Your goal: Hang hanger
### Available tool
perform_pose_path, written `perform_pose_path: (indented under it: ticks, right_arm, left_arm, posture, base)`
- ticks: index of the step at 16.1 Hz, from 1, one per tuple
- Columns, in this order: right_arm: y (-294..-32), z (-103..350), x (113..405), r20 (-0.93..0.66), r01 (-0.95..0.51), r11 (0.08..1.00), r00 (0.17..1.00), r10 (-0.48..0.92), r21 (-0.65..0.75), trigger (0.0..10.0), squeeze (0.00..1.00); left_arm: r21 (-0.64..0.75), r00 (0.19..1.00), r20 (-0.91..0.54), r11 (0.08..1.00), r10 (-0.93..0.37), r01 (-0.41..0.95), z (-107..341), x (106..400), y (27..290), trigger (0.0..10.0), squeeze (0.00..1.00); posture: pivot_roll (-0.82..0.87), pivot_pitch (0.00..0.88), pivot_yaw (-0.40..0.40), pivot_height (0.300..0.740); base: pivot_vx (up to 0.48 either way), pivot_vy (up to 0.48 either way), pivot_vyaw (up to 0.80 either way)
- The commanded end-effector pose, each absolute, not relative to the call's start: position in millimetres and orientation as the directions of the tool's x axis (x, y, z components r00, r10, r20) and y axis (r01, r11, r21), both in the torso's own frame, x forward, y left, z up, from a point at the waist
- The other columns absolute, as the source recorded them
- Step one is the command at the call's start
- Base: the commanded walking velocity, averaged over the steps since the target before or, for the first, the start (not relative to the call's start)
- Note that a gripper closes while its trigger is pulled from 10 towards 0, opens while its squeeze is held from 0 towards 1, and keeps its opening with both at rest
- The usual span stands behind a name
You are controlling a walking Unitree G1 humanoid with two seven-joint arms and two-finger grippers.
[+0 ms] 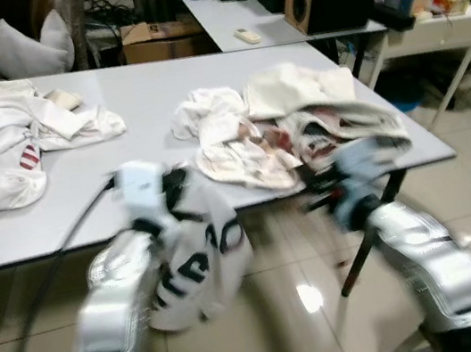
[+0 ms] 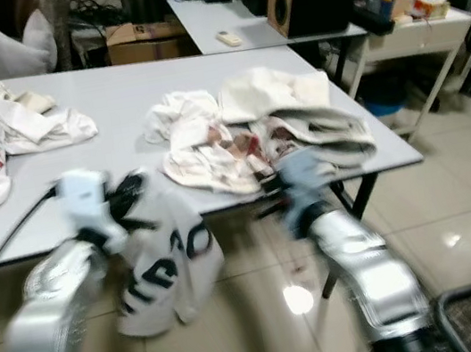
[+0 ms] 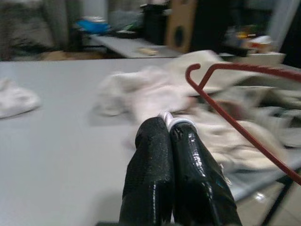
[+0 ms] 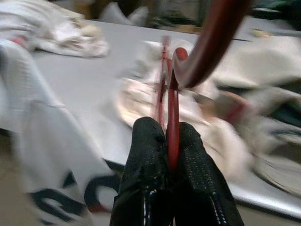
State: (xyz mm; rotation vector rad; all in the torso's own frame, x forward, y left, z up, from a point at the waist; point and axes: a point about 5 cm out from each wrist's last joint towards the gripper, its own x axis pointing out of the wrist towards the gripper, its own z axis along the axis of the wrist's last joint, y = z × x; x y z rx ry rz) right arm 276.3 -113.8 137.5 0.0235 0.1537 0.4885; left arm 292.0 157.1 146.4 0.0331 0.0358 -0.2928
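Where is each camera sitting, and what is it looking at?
Left eye view: on the head, looking down at the grey table; both silver arms show.
Right eye view: beside it, same scene.
Left wrist view: along the left gripper, shut on white garment.
Right wrist view: along the right gripper, shut on red hanger.
Both wrist views share the hanger and the clothes pile.

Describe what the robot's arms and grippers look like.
Both arms are glossy silver shells with dark joints near the base. The left arm carries a white block at its wrist, and a black cable trails away from it. The right arm ends in a blurred bluish wrist. Each gripper, left and right, has two long, shiny, finely textured black fingers.
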Motion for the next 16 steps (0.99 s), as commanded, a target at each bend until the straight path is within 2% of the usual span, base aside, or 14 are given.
perform_pose_path:
  ticks: [1,9,16]
  right_arm:
    - [-126.3,142.6,278.3,-0.125,-0.432,0.901,0.893,0.432,0.027,10.0,0.00]
    - [-129.1,139.2,273.4,-0.132,-0.418,0.908,0.899,0.418,0.029,10.0,0.00]
    - [-128.0,137.4,276.8,-0.135,-0.415,0.910,0.900,0.414,0.027,10.0,0.00]
  left_arm:
    - [0.025,0.946,-0.016,0.945,-0.325,0.325,151.8,292.7,145.2,10.0,0.00]
    - [0.055,0.945,-0.056,0.945,-0.321,0.324,145.4,293.0,142.5,10.0,0.00]
    - [0.035,0.945,-0.041,0.945,-0.323,0.325,147.8,291.4,144.5,10.0,0.00]
  posture:
    - [-0.05,0.000,-0.077,0.740]
    - [-0.05,0.000,-0.057,0.740]
    - [-0.04,0.000,-0.076,0.740]
  base:
    - [0.345,0.000,0.00]
    - [0.030,0.000,0.00]
    - [0.000,0.034,0.00]
